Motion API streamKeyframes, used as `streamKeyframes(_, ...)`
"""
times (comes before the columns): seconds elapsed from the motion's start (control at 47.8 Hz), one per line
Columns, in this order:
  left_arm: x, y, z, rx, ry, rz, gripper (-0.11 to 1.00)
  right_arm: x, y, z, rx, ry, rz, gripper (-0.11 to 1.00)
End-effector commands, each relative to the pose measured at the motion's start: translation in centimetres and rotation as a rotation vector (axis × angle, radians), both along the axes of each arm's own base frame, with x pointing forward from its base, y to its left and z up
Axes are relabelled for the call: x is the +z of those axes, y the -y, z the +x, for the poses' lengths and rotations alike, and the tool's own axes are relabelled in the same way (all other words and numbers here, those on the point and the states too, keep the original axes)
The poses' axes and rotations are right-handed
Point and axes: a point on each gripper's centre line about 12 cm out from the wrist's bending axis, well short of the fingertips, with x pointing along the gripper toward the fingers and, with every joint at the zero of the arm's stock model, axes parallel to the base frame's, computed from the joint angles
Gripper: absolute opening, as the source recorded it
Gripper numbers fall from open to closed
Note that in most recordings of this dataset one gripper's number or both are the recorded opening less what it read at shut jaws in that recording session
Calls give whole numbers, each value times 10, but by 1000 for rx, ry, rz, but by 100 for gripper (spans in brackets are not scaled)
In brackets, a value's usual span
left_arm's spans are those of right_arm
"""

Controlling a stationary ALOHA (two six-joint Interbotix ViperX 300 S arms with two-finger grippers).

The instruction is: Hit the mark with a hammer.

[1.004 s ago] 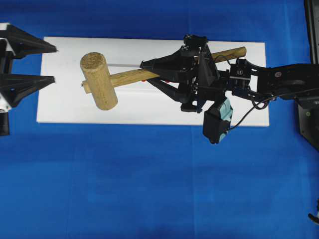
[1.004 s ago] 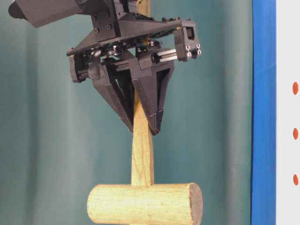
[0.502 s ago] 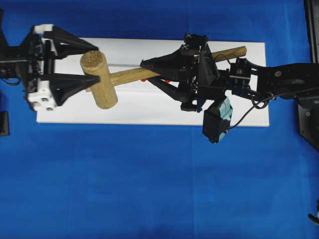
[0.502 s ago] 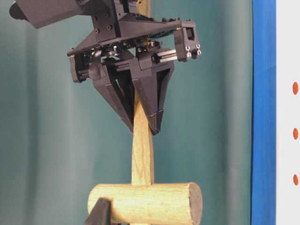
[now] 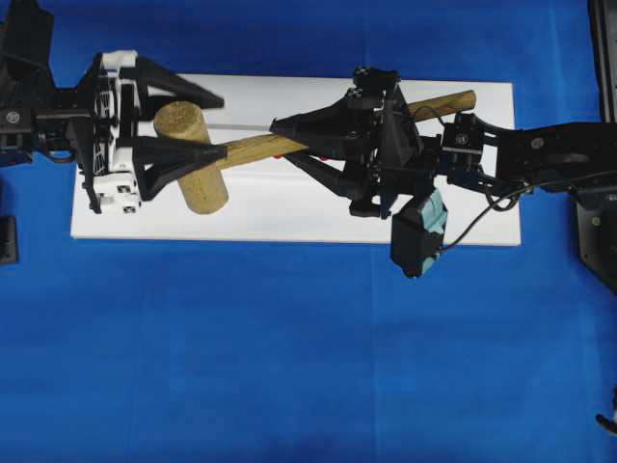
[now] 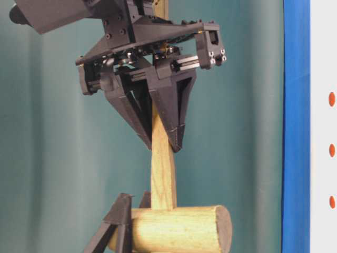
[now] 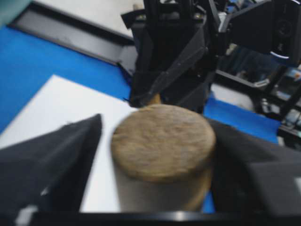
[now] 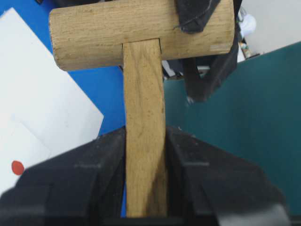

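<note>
Between both grippers, hammer (image 5: pixel 198 154) aloft

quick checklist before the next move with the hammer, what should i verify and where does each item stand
1. Right pincer clamped on the hammer handle: ok, both fingers press the flat handle.
2. Left pincer lined up with the hammer head: ok, one finger lies on each side of the head in the overhead view.
3. Left pincer gripping the head: cannot tell, the wrist view is blurred and does not show firm contact.
4. Hammer off the white board: ok, the table-level view shows it hanging in the air.
5. Red marks on the board free to be hit: cannot tell; from overhead the handle and right arm mostly cover them.
</note>
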Motion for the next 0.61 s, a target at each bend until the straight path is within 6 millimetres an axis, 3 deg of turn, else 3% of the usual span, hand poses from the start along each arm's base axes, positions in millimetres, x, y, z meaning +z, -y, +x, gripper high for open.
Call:
streamKeyframes(0.0,9,-1,2,4,21,-23,57,27,-1,3,1,75,0,9)
streamKeyframes(0.063,9,-1,2,4,20,-28,43,26,-1,3,0,75,1,9)
streamKeyframes(0.418,9,-1,1,4,19,-23,45,26,8,3,-46,75,63,11)
streamKeyframes(0.481,9,-1,1,2,17,-16,45,26,9,3,-52,71,74,22)
streamKeyframes(0.586,9,-1,0,2,12,19,45,23,9,2,-59,58,100,53)
